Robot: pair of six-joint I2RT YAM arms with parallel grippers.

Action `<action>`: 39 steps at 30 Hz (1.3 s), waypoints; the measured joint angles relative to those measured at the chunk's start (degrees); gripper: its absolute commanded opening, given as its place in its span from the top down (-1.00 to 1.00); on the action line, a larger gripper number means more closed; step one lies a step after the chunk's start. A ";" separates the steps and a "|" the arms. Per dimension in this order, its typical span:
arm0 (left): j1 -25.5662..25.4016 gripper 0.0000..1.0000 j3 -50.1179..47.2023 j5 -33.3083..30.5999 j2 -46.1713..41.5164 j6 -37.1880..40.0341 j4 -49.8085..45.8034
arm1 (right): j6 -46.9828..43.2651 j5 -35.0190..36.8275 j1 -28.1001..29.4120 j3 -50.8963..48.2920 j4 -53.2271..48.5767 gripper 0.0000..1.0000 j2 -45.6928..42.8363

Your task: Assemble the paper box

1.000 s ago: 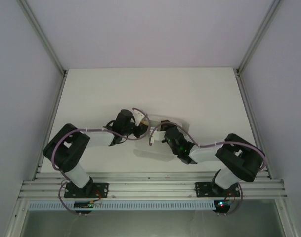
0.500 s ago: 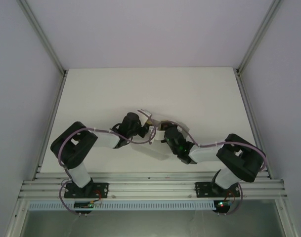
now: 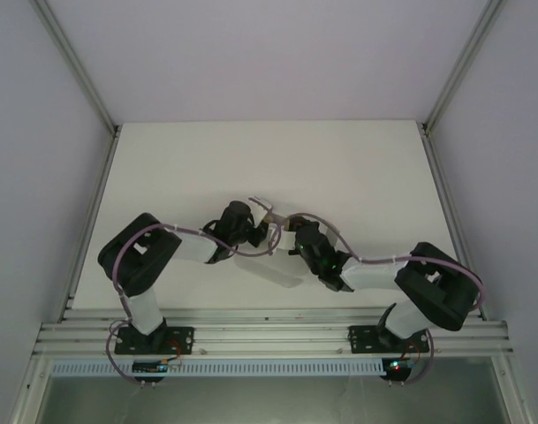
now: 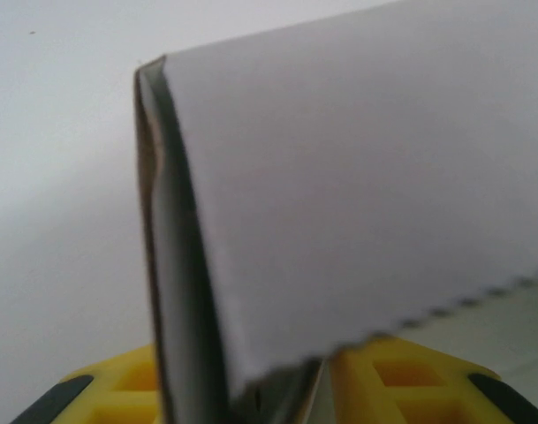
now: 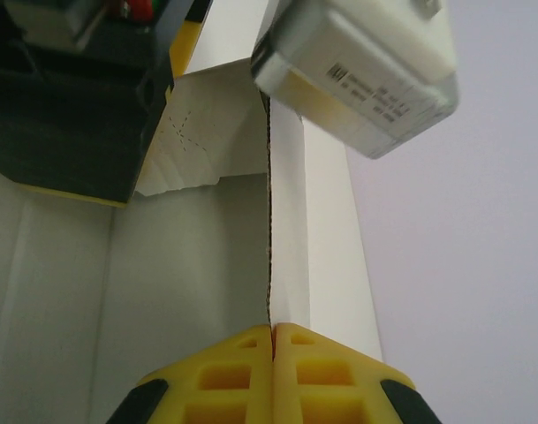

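Note:
The paper box (image 3: 282, 267) is a white folded card held up between both grippers at the table's middle. In the left wrist view a large white panel of the paper box (image 4: 366, 177) fills the frame, and its doubled folded edge sits between the yellow fingers (image 4: 109, 393) of my left gripper (image 4: 242, 384). My right gripper (image 5: 273, 340) is shut on a thin upright wall of the paper box (image 5: 207, 265). In the top view my left gripper (image 3: 261, 231) and right gripper (image 3: 283, 238) almost touch. The box's inside is mostly hidden by the arms.
The white table (image 3: 357, 168) stretches bare behind and to both sides of the arms. An aluminium rail (image 3: 269, 336) runs along the near edge. Metal frame posts (image 3: 79, 66) and grey walls close in the sides. The left arm's black housing (image 5: 70, 97) hangs close above the box.
The left arm has swung right, up against the right gripper, and its jaws have widened a little. The box has been drawn together between them. The right elbow has shifted slightly right.

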 measured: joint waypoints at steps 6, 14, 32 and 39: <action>-1.27 1.00 0.26 -5.90 0.48 -0.57 1.81 | 5.70 -2.99 -0.81 0.31 -5.20 0.05 -2.43; -1.33 1.00 -0.79 -3.43 0.48 -0.48 3.87 | 22.03 -13.27 -6.56 0.61 -18.12 -0.57 -17.92; -1.33 1.00 -0.76 2.97 2.36 -0.72 6.45 | 55.34 -36.33 -23.04 19.34 -37.33 -0.49 -10.38; -1.31 0.91 -0.76 3.61 2.40 -0.72 6.43 | 58.16 -42.56 -23.74 19.50 -40.74 -0.39 -1.20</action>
